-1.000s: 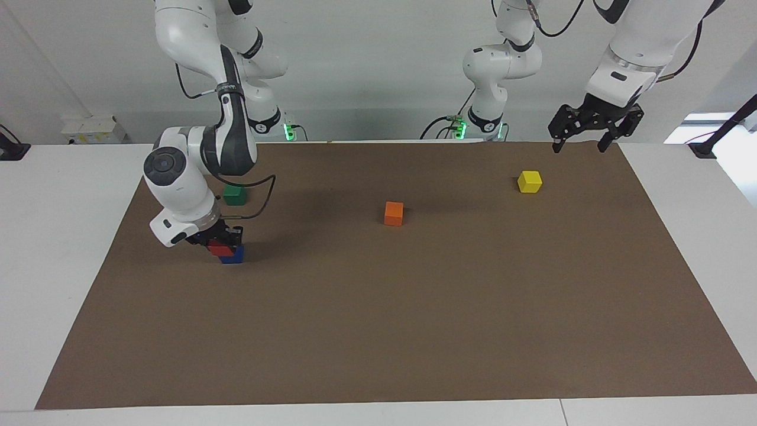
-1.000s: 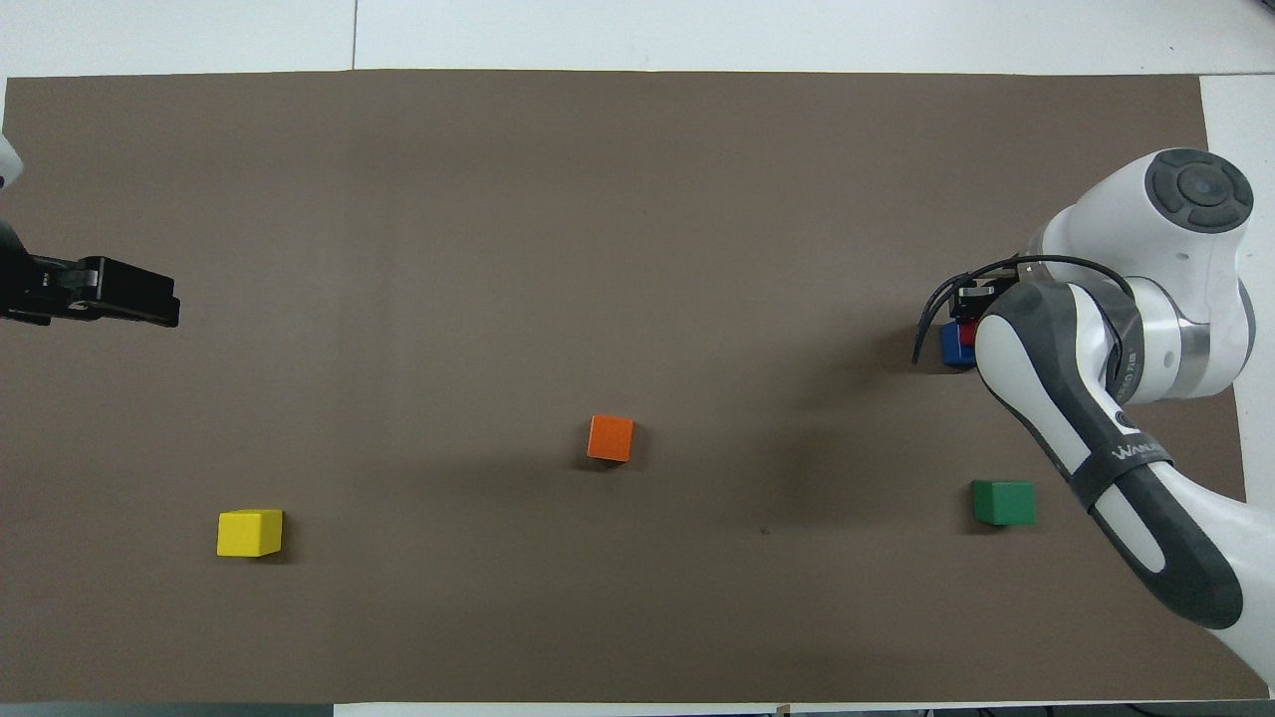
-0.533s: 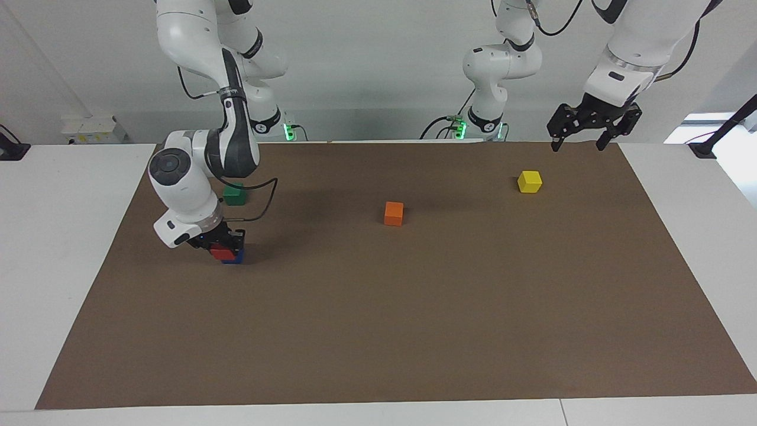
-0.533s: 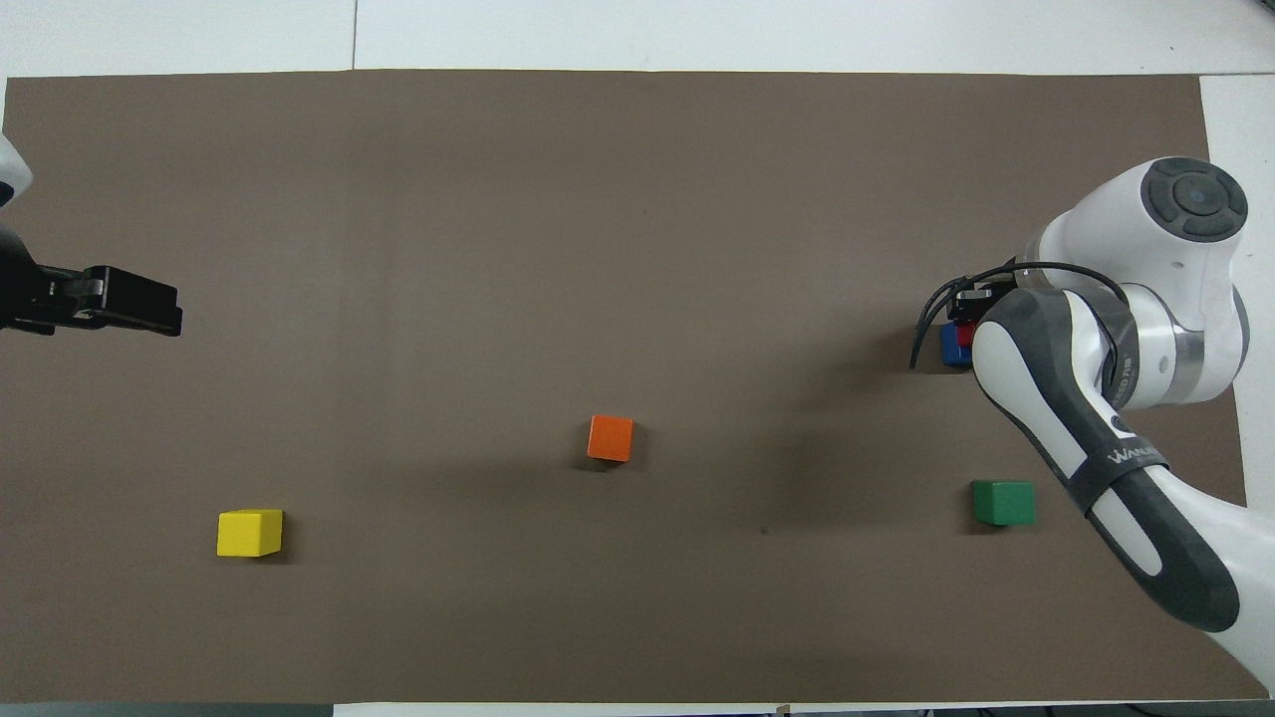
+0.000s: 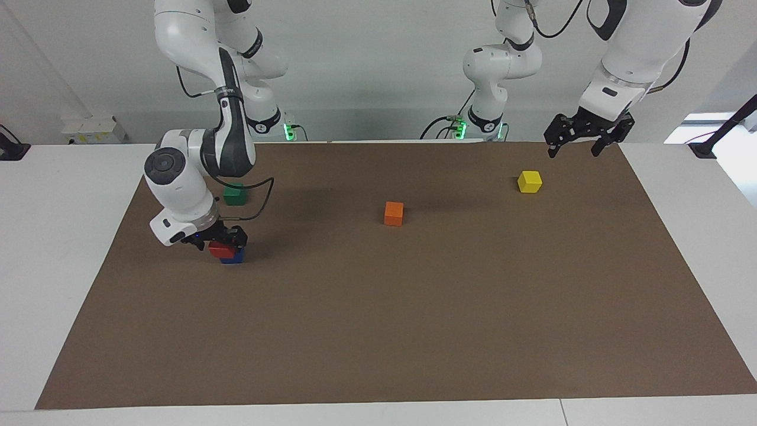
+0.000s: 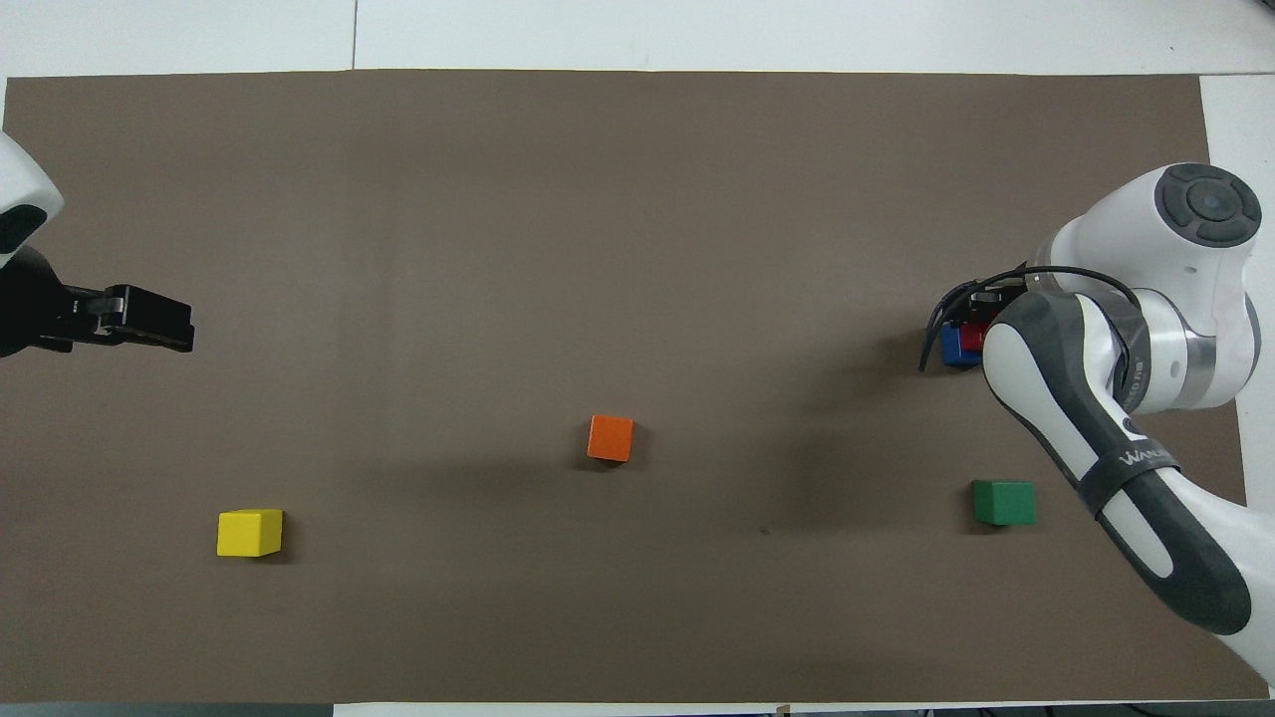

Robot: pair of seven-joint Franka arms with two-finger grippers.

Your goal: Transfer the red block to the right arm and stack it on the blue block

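Note:
The red block [image 5: 222, 251] rests on the blue block [image 5: 234, 257] toward the right arm's end of the mat; the right arm mostly hides both in the overhead view, where the red block [image 6: 972, 337] and the blue block [image 6: 956, 345] show only as slivers. My right gripper [image 5: 219, 238] is just above the red block, with its jaws apart at the block's top. My left gripper [image 5: 576, 145] hangs open and empty over the mat's edge near the yellow cube [image 5: 530, 181], and it also shows in the overhead view [image 6: 149, 321].
A brown mat [image 5: 414, 319] covers the table. An orange cube [image 5: 394, 213] sits mid-mat. A green cube [image 5: 234, 194] lies nearer to the robots than the stack, beside the right arm's forearm [image 6: 1096, 438].
My right gripper lowered the red block onto the blue block, then opened its jaws wide. My left gripper drifted a little downward.

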